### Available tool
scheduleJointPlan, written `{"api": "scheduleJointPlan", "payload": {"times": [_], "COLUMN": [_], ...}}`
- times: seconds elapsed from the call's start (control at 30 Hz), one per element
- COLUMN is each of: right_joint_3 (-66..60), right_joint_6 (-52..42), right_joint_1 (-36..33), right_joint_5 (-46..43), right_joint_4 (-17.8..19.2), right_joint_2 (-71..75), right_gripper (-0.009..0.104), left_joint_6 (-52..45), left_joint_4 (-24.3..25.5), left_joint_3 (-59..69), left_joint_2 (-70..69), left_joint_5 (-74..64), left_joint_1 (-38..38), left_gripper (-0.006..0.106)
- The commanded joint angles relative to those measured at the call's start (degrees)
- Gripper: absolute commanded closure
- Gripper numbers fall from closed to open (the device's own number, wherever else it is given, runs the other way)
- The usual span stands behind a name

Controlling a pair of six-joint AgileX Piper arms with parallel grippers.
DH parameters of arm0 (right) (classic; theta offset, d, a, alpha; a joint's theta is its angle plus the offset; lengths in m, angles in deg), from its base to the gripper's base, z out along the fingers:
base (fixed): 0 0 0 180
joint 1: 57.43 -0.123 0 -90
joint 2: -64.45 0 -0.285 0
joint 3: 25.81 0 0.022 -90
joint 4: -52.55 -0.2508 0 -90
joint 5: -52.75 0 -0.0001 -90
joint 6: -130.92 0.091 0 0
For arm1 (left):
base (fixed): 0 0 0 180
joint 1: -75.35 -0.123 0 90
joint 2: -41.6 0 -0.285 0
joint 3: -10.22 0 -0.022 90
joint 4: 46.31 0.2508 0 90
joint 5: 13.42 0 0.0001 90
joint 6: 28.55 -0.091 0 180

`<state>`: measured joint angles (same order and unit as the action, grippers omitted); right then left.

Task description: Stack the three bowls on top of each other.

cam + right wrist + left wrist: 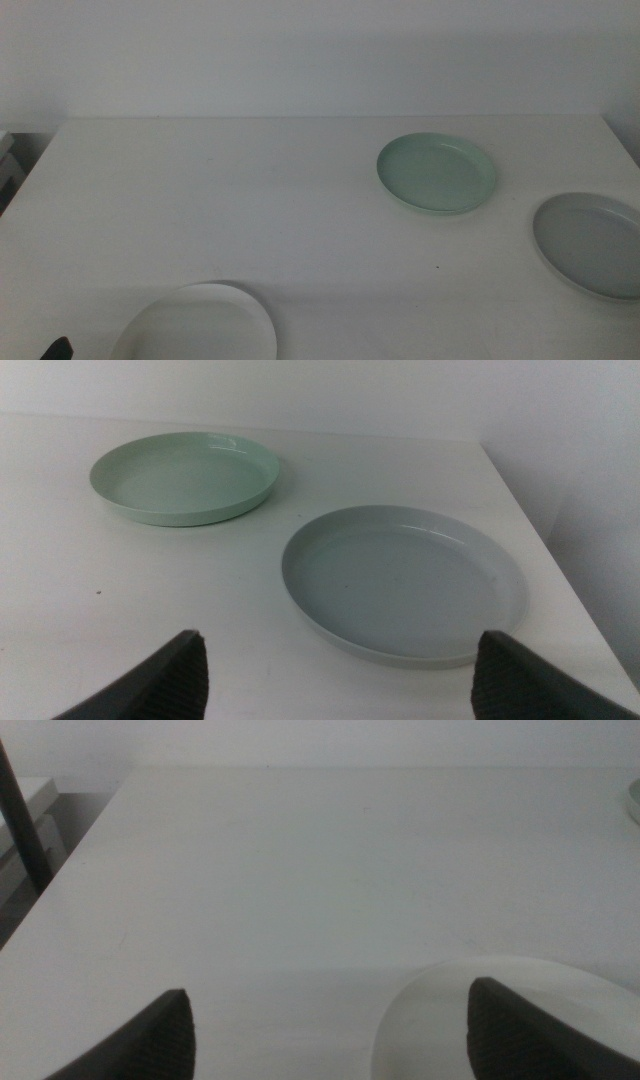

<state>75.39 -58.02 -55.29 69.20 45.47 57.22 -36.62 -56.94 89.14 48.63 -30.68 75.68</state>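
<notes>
Three shallow bowls lie apart on the white table (250, 190). The mint green bowl (437, 172) sits right of centre toward the back, the grey bowl (592, 243) at the right edge, and the white bowl (200, 325) at the front left. My left gripper (330, 995) is open just short of the white bowl (440, 995), whose rim lies toward one jaw; only a dark tip (57, 349) of it shows in the middle view. My right gripper (342, 638) is open short of the near side of the grey bowl (400, 575), with the mint bowl (185, 475) beyond.
A pale wall (320, 50) stands behind the table. Past the table's left edge are grey shelves (8, 165) and a dark slanted pole (22, 820). The table's right edge (530, 510) runs close by the grey bowl.
</notes>
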Motion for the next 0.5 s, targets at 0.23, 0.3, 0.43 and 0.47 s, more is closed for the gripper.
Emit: {"api": "scheduleJointPlan", "payload": {"times": [0.23, 0.3, 0.43, 0.47], "right_joint_3": [0.52, 1.17, 6.1, 7.57], "right_joint_6": [1.23, 1.23, 1.15, 1.15], "right_joint_1": [-0.18, -0.18, -0.18, -0.18], "right_joint_5": [-4.41, -4.15, 3.34, 5.43], "right_joint_4": [2.05, 3.72, 5.3, 5.3], "right_joint_2": [1.54, 1.47, 0.09, -0.53], "right_gripper": [0.023, 0.023, 0.023, 0.023], "left_joint_6": [0.5, 0.5, 0.5, 0.5], "left_joint_4": [-0.28, -0.28, -0.28, -0.28], "left_joint_3": [0.32, 0.32, 0.32, 0.32], "left_joint_2": [-0.8, -0.8, -0.8, -0.8], "left_joint_5": [4.38, 4.38, 4.38, 4.38], "left_joint_1": [0.1, 0.1, 0.1, 0.1], "left_gripper": [0.012, 0.012, 0.012, 0.012]}}
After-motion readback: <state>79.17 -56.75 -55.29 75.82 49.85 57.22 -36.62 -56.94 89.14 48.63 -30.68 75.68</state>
